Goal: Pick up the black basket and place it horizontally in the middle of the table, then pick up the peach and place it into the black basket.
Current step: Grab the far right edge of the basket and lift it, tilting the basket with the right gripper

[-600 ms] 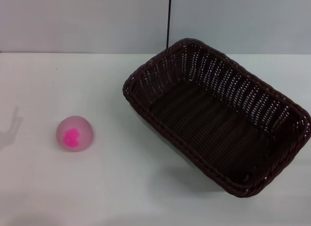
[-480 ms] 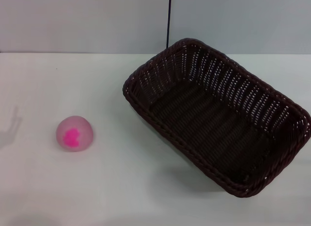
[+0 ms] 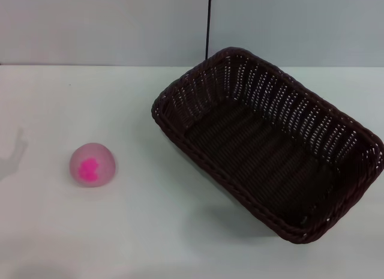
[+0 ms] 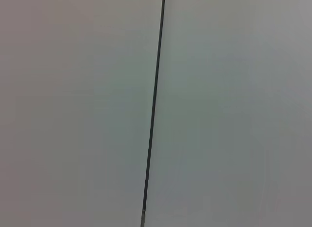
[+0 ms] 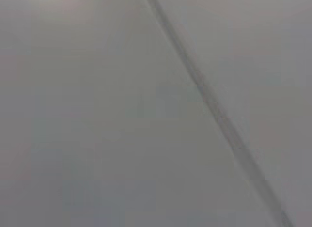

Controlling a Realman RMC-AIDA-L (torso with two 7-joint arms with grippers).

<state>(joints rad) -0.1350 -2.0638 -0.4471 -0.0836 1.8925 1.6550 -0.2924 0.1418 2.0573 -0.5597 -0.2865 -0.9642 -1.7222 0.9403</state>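
The black basket (image 3: 270,144) stands open side up on the white table (image 3: 150,231), right of the middle, turned at a slant with one corner toward the back wall. It is empty. The peach (image 3: 92,165) rests on the table at the left, its magenta blotch facing me, well apart from the basket. Neither gripper shows in the head view. Both wrist views show only a plain grey wall with a thin dark seam (image 4: 153,110).
A grey wall (image 3: 108,27) with a dark vertical seam (image 3: 208,24) runs behind the table's far edge. A faint shadow (image 3: 12,159) lies on the table at the far left edge.
The faint shadow at the table's far left edge has shifted slightly. The basket and the peach have not moved.
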